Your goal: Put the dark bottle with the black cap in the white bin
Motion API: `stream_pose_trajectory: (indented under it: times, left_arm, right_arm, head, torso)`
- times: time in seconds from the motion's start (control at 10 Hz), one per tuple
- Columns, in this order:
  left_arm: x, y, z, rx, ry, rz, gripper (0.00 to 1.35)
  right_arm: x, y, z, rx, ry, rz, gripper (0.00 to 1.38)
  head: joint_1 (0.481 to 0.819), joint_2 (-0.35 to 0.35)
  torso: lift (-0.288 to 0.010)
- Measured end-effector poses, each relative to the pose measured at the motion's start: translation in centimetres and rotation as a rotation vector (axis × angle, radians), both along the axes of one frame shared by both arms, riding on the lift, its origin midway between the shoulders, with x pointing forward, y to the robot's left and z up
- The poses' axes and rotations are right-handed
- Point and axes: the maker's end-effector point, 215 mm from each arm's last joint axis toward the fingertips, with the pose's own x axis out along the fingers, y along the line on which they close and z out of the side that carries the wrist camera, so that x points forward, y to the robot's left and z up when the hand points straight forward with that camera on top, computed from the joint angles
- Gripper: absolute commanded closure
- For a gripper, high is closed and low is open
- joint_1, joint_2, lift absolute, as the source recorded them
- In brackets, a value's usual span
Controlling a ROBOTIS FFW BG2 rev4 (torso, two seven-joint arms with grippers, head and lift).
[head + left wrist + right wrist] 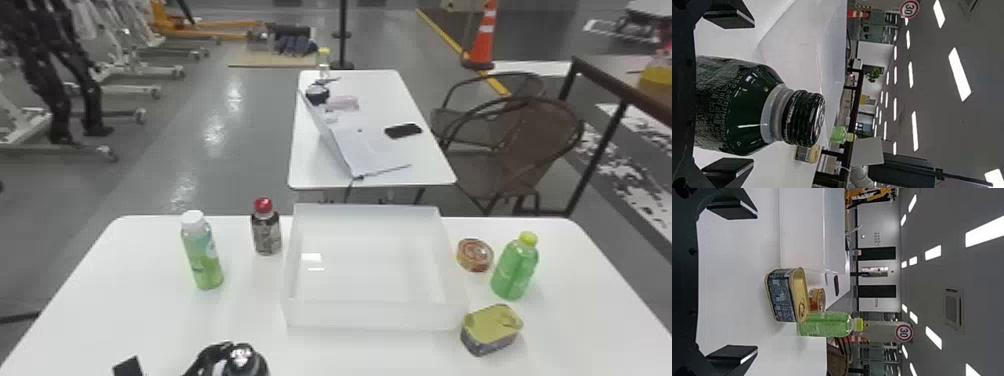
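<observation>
While the open left claw [128, 367] brackets the print-covered dark bottle [746, 111], the right claw [757, 282] gapes.

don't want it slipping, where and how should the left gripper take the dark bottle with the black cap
I'd grip the dark bottle by its body, below the sloping shoulder, coming level from the side. It stands upright, its body wider than the neck and black cap, and the left gripper's open fingers are set apart across that width.

On the table [115, 310] stand the bin [375, 316], the dark bottle [746, 109] and 3 other bottles [266, 234]. 2 tins [487, 332] sit right of the bin.
</observation>
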Motion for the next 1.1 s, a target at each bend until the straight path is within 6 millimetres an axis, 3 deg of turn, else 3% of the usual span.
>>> stream_pose_trajectory:
  times: [0.1, 0.2, 0.3, 0.5, 0.8, 0.9, 1.1]
  left_arm:
    - [0.2, -0.3, 0.2, 0.0, -0.007, -0.013, 0.15]
    - [0.3, -0.5, 0.3, 0.002, -0.009, -0.019, 0.37]
    - [0.2, -0.6, 0.2, 0.002, -0.007, -0.029, 0.79]
    - [-0.1, -1.0, -0.5, -0.009, 0.019, -0.047, 1.0]
    - [0.2, -0.5, -0.4, -0.064, 0.068, -0.03, 1.01]
    - [1.1, 0.5, 0.9, -0.095, 0.083, 0.012, 1.01]
    - [3.9, 1.1, 6.0, -0.15, 0.083, 0.071, 1.01]
  right_arm:
    - [0.1, 0.1, 0.0, 0.002, -0.001, 0.001, 0.09]
    - [0.1, 0.1, 0.0, 0.003, -0.001, 0.001, 0.09]
    - [0.1, 0.1, 0.0, 0.004, -0.001, 0.0, 0.09]
    - [0.1, 0.2, 0.0, 0.004, -0.001, 0.002, 0.09]
    - [0.0, 0.0, -0.1, 0.003, 0.0, -0.001, 0.09]
    - [0.0, 0.0, -0.1, 0.003, 0.0, -0.002, 0.09]
    - [-0.2, -0.1, -0.2, 0.004, 0.003, -0.003, 0.09]
  head:
    - [0.549, 0.0]
    - [0.549, 0.0]
    - [0.549, 0.0]
    - [0.549, 0.0]
    - [0.549, 0.0]
    - [0.549, 0.0]
    - [0.549, 0.0]
  torso:
    - [-0.1]
    - [-0.1]
    - [-0.1]
    - [-0.1]
    - [-0.1]
    - [-0.1]
    - [-0.1]
